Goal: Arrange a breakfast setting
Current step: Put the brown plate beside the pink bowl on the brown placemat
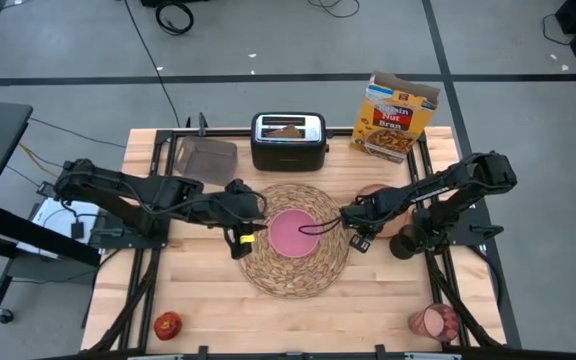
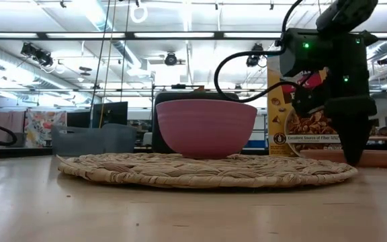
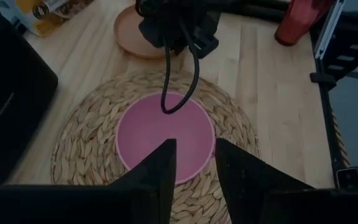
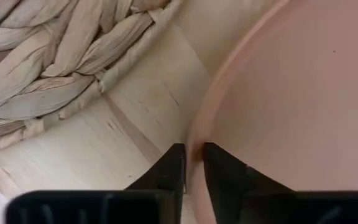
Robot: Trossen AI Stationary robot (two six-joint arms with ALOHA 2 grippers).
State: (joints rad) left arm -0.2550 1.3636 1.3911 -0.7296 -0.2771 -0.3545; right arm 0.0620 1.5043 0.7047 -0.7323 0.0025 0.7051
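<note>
Right hand point(image 4: 193, 163) pinches the plate point(image 4: 291, 93) rim on the wooden table point(image 1: 198, 290), beside the placemat point(image 1: 313, 275).

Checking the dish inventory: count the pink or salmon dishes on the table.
2. The pink bowl sits on the round woven straw placemat; the salmon-tan plate lies right of the mat, mostly hidden under the right gripper. Others may be hidden.
</note>
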